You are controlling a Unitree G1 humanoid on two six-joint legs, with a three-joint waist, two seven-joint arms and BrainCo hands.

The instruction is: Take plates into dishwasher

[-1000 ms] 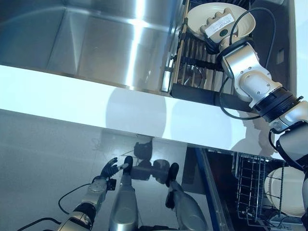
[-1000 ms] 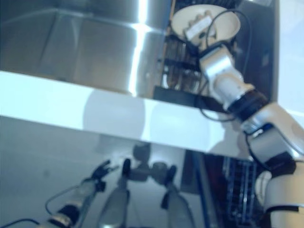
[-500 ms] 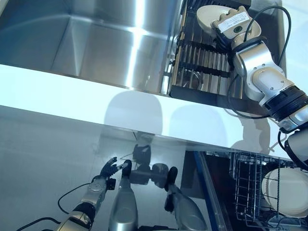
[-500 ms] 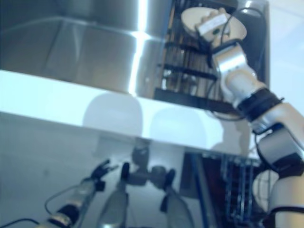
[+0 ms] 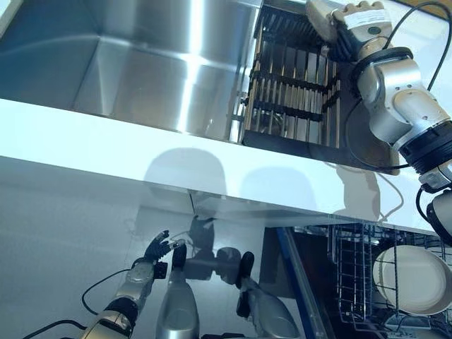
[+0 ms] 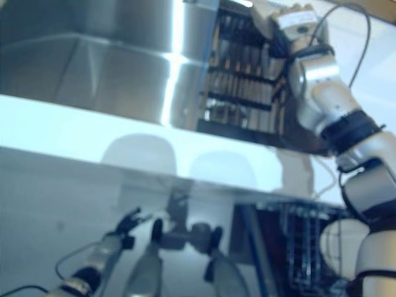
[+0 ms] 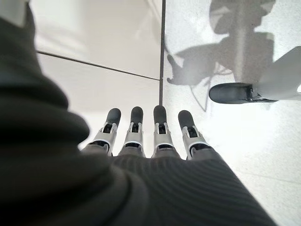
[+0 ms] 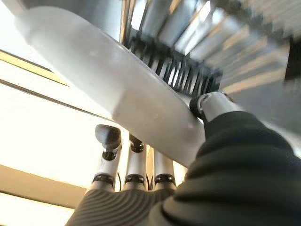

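Over the drying rack point(image 5: 296, 85), right hand point(image 5: 357, 18) grips a plate point(image 8: 117, 99), mostly cut off.

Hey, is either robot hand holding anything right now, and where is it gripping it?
The right hand holds a white plate by its rim, thumb on one face and fingers behind. The left hand holds nothing.
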